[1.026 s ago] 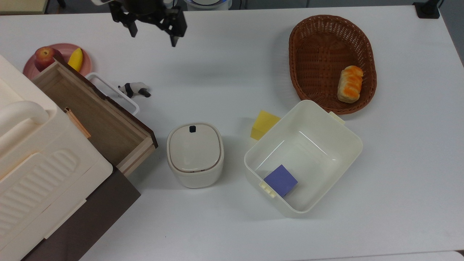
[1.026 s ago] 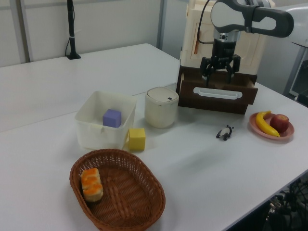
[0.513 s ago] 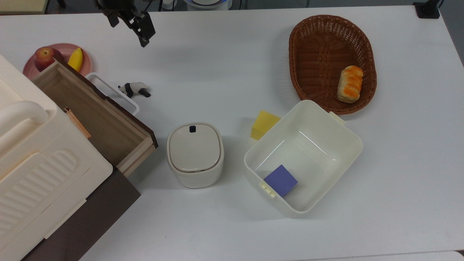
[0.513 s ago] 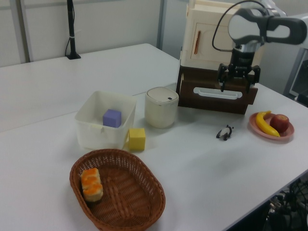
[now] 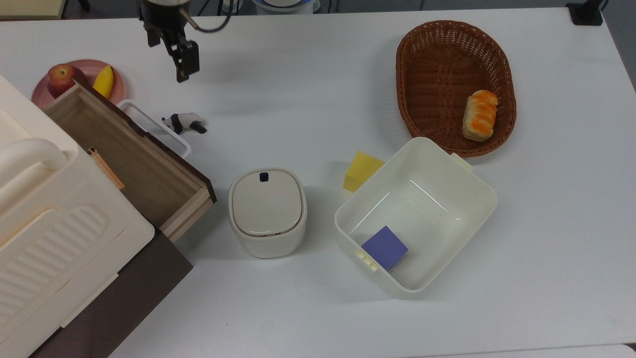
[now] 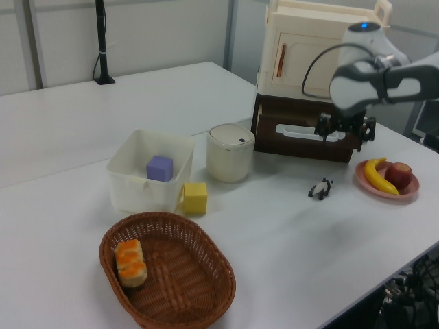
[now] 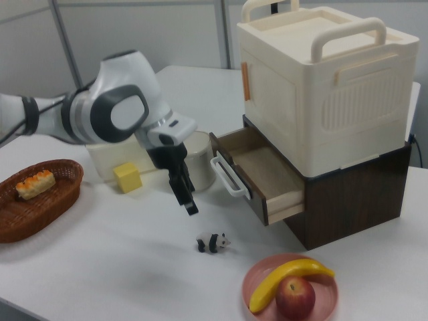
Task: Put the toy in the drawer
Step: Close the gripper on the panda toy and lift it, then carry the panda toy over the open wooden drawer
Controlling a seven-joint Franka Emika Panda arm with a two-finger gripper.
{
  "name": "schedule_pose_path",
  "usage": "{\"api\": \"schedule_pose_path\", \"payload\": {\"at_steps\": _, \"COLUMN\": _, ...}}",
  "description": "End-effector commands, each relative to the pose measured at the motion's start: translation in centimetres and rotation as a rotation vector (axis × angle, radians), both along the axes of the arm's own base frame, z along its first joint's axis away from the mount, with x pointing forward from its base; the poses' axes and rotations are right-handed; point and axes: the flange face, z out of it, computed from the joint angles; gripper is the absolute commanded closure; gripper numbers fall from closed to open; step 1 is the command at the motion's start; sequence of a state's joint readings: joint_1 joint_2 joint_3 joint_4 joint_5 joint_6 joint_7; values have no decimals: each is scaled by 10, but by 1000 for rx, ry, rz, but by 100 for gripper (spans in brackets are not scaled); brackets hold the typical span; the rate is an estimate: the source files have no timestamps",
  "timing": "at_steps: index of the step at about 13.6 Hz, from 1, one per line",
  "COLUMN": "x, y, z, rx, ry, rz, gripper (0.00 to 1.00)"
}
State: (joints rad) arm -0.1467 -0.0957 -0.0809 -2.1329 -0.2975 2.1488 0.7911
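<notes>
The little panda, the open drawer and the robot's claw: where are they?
Panda (image 5: 184, 123): top view, its body.
Drawer (image 5: 134, 164): top view, its bare wooden floor.
Gripper (image 7: 188, 198): right view, its fingertips.

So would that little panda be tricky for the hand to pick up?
Probably a bit. The panda looks tiny and hard, so likely light and stiff. It lies on the smooth table, where it could skid or tip if the hand nudges it.

My arm reaches in from the top view's upper left, wrist bent down; my fingers (image 5: 182, 62) hang empty, pointing downward, a gap showing between them in the left view.
</notes>
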Motion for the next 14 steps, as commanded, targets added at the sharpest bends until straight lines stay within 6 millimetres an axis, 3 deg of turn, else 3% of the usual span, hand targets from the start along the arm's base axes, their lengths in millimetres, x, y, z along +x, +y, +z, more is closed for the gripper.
{"api": "schedule_pose_path", "payload": {"at_steps": 1, "x": -3, "y": 6, "z": -42, "rx": -42, "ry": -45, "rz": -37, "gripper": 2}}
{"api": "schedule_pose_path", "payload": {"at_steps": 6, "x": 15, "y": 1, "z": -127, "rx": -148, "ry": -23, "rz": -119, "gripper": 6}}
{"api": "schedule_pose_path", "payload": {"at_steps": 8, "x": 17, "y": 1, "z": -137, "rx": -144, "ry": -20, "rz": -120, "gripper": 9}}
{"api": "schedule_pose_path", "payload": {"at_steps": 10, "x": 24, "y": 3, "z": -159, "rx": -144, "ry": -28, "rz": -120, "gripper": 16}}
{"api": "schedule_pose_path", "payload": {"at_steps": 11, "x": 25, "y": 2, "z": -159, "rx": -164, "ry": -38, "rz": -127, "gripper": 22}}
{"api": "schedule_pose_path", "payload": {"at_steps": 13, "x": 26, "y": 3, "z": -156, "rx": -176, "ry": -50, "rz": -119, "gripper": 53}}
{"api": "schedule_pose_path", "payload": {"at_steps": 14, "x": 27, "y": 3, "z": -152, "rx": -178, "ry": -54, "rz": -111, "gripper": 94}}
